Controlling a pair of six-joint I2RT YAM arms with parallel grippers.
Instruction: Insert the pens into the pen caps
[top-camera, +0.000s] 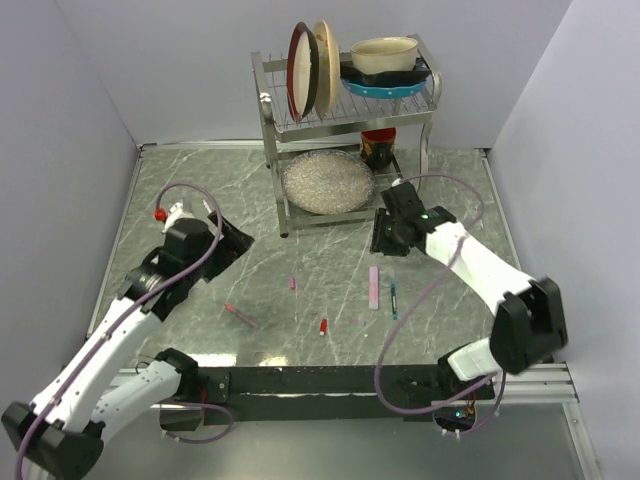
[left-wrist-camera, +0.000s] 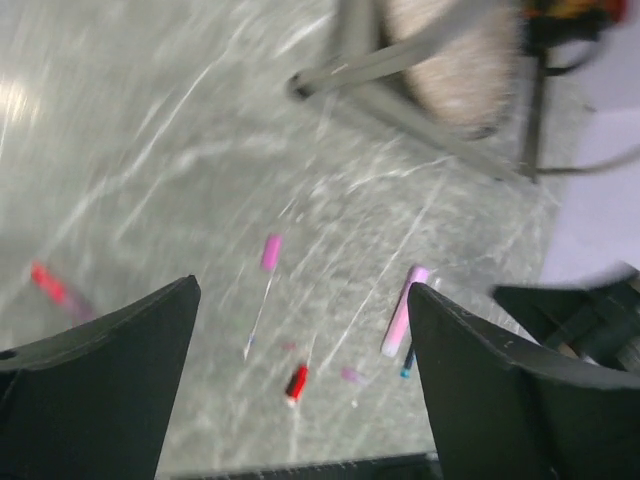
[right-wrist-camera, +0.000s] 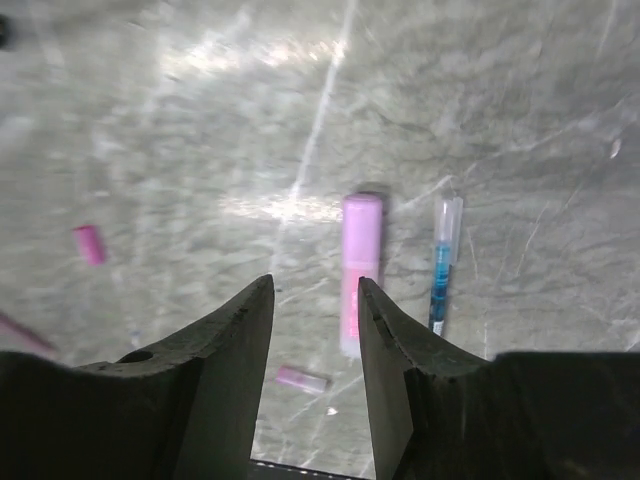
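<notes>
Our right tool (right-wrist-camera: 312, 290) hangs near the pink pen (right-wrist-camera: 360, 255), gap narrow, nothing held; left tool (left-wrist-camera: 303, 290) gapes wide, empty, well apart from it. The blue pen (right-wrist-camera: 440, 262) lies just beside the pink pen, so dropping off-centre w/ that gap we could knock both rolling.

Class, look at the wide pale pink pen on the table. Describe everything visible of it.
The wide pale pink pen is a straight, plastic-looking stick, deeper pink toward one rounded end, paler toward the other. It lies flat on the grey marbled table, alongside a slim blue-and-clear pen, with a gap between. Nothing but the table touches it.
</notes>
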